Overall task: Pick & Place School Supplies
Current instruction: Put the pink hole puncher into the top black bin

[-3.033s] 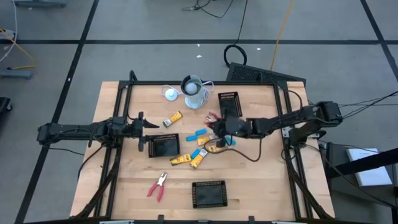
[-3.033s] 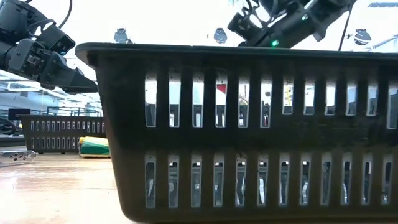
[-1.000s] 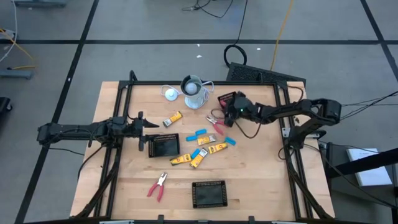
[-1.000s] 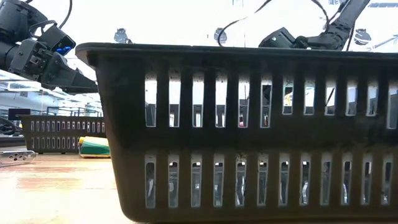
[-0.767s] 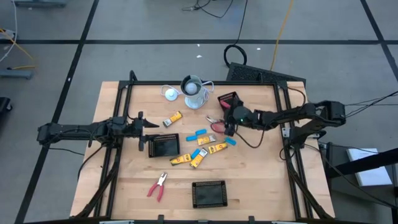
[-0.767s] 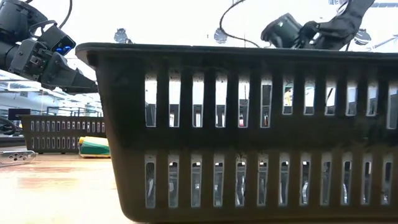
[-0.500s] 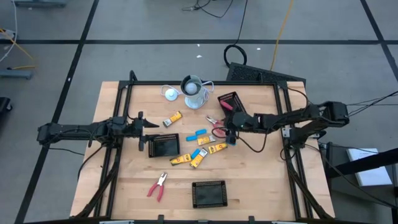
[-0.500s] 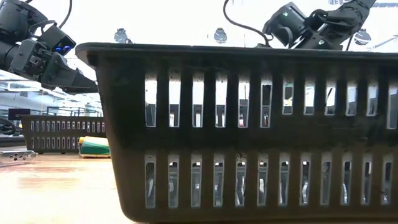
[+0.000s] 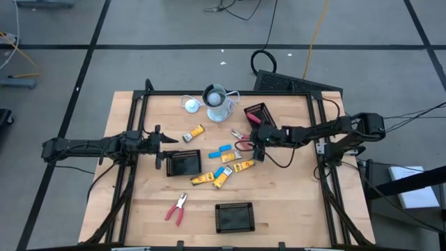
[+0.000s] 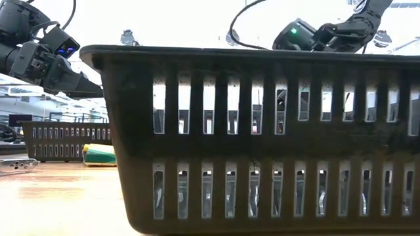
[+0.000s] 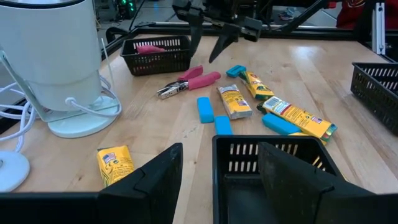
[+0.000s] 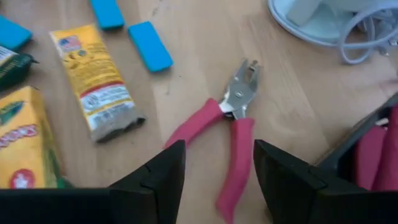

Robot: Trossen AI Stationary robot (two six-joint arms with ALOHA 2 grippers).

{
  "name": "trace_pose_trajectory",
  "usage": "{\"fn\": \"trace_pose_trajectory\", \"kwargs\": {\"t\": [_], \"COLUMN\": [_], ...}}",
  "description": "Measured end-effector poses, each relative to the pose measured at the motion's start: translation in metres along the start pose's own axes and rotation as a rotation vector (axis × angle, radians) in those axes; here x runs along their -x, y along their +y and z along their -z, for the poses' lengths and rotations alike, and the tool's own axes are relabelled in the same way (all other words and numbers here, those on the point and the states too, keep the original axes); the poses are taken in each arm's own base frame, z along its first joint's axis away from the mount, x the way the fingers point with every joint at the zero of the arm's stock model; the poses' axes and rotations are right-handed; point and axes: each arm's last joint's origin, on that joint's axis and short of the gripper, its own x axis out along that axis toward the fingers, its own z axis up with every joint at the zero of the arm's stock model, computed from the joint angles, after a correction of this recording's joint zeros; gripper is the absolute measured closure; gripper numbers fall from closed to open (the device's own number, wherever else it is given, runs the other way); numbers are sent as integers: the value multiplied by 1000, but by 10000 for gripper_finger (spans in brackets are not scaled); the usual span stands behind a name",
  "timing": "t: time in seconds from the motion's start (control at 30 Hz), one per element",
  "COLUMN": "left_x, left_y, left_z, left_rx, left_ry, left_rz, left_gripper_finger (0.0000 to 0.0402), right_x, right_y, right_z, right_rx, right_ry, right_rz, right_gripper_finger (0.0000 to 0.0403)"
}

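Observation:
Red-handled pliers [image 12: 217, 121] lie flat on the wood near the table's middle. My right gripper [image 12: 219, 149] hangs open just above their handles, one finger on each side, touching nothing; it also shows from above [image 9: 252, 146]. Yellow-and-black pieces [image 9: 244, 166] and light-blue pieces [image 9: 221, 150] lie scattered beside the pliers. A second pair of pliers [image 9: 176, 208] lies toward the near left. My left gripper [image 11: 219, 149] waits open in the air over the far-left corner of a black mesh tray [image 9: 185, 163].
A black tray [image 9: 256, 114] holding a red-handled item stands at the back right. Another tray [image 9: 233, 217] sits near the front edge and fills the low view [image 10: 249, 131]. A pale cup [image 9: 217, 103] and a white disc [image 9: 190, 104] stand at the back.
My right gripper has come down and now stands over the red-handled pliers. The pliers and the other pieces have not moved.

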Motion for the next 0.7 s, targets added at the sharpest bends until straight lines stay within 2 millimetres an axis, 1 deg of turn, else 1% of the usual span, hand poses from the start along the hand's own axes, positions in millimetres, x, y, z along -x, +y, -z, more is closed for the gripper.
{"fn": "trace_pose_trajectory", "kwargs": {"t": [0.13, 0.47, 0.6, 0.7], "left_x": [0, 0, 0, 0], "left_y": [0, 0, 0, 0], "left_z": [0, 0, 0, 0], "left_rx": [0, 0, 2, 1], "left_ry": [0, -3, -2, -2], "left_rz": [0, 0, 0, 0], "left_gripper_finger": [190, 190, 190, 190], "right_x": [-5, -15, -15, -11], "right_y": [-5, -3, -4, -6], "right_z": [2, 10, 9, 2], "right_rx": [-14, 3, 13, 35], "right_ry": [15, 59, 67, 84], "right_rz": [-29, -54, -17, -1], "right_gripper_finger": [216, 218, 213, 208]}}
